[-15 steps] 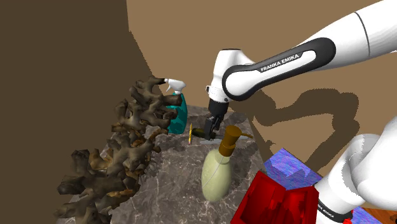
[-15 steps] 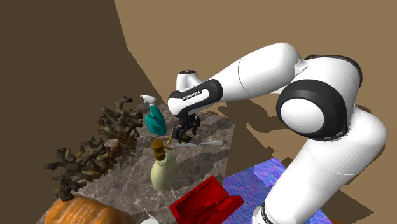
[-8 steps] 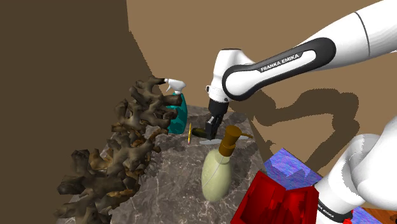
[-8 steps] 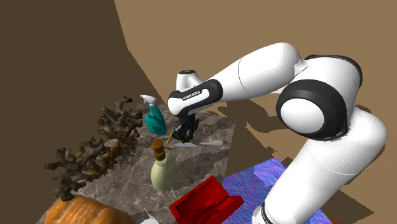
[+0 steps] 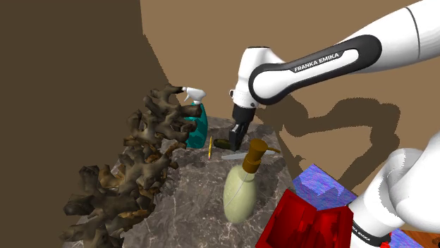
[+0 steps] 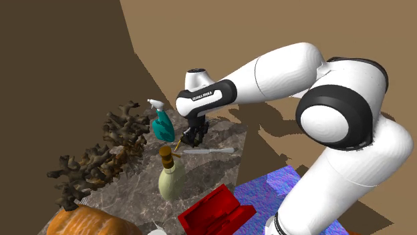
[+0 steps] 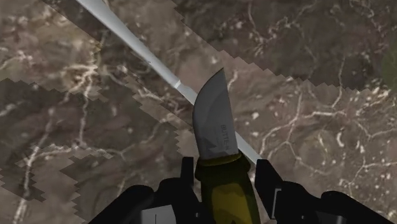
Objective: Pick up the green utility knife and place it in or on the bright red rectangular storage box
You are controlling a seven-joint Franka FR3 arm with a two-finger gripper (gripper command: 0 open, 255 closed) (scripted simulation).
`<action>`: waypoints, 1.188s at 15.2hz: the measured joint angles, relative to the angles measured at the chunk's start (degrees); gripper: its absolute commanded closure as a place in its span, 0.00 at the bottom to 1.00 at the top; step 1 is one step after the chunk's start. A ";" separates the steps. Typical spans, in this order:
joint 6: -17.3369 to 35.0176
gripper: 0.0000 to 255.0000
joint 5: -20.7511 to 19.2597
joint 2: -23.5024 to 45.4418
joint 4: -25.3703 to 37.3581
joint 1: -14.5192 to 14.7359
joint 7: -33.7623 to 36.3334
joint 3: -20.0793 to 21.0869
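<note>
The white arm (image 5: 317, 63) has lifted a little since half a second ago, drawing its wrist up from the marbled worktop (image 5: 183, 204) while everything standing there keeps its place. The bright red storage box (image 5: 303, 222) sits at the near corner by the stand, well apart from the working hand, with a pale bottle (image 5: 241, 190) with a brown cap standing between the two. At the far end of the worktop, near a teal spray bottle (image 5: 197, 123), the black end effector (image 5: 237, 135) hangs just above the stone. Its fingers (image 7: 186, 181) are closed to a narrow gap around the olive-green handle of the utility knife (image 7: 215, 124), clasping it on both sides, the grey blade pointing away over the marble. Under the blade a slim pale utensil (image 7: 127, 41) lies flat on the stone, untouched. By these pictures the grasp looks made and the lift only just begun: the knife is barely clear of the worktop. Left to do, it seems, is the rest of the rise, the carry past the bottle toward the red box, and the release on or inside it.
</note>
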 measured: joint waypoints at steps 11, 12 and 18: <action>-8.51 1.00 -0.37 -4.22 4.35 -0.18 1.06 -0.24; -9.24 1.00 -0.40 -4.35 4.98 -0.14 1.28 -0.20; -13.87 1.00 -0.58 -6.00 7.99 -0.24 1.83 -0.35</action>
